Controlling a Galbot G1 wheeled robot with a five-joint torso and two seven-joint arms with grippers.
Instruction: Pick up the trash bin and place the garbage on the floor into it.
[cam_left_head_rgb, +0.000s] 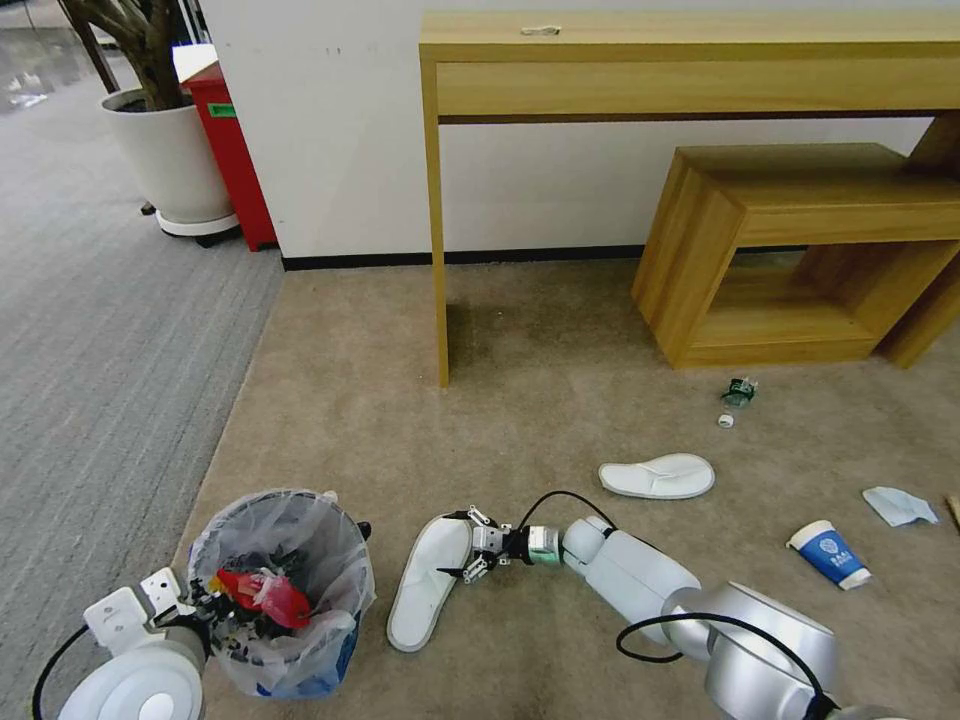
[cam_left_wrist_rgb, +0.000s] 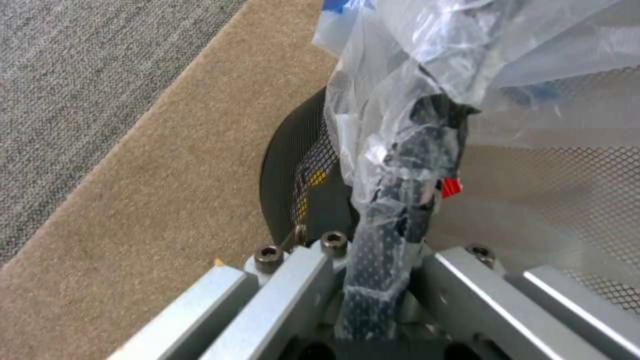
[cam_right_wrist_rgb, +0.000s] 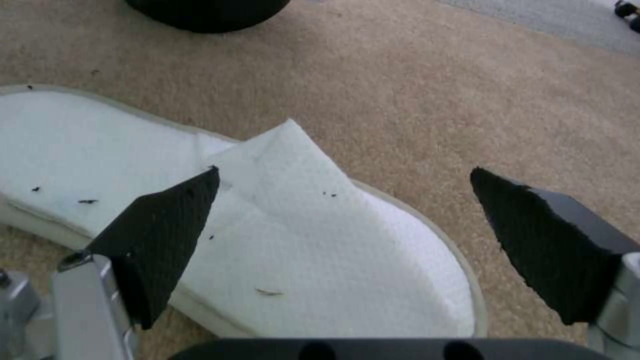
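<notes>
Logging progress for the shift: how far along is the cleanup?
Partly done. The left hand grips the trash bin, which already holds red wrappers. The right hand, open, hovers over the near slipper. Still on the floor: second slipper, blue cup, tissue, crushed bottle.

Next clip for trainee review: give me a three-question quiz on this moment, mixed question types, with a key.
1. True or false: the right claw is open at the near slipper.
2. What does the left claw grip? A) the bagged rim of the trash bin B) the blue-white cup C) the tissue
3. Fill in: the far slipper lies on the ____ carpet.

Key: 1 true; 2 A; 3 beige.
</notes>
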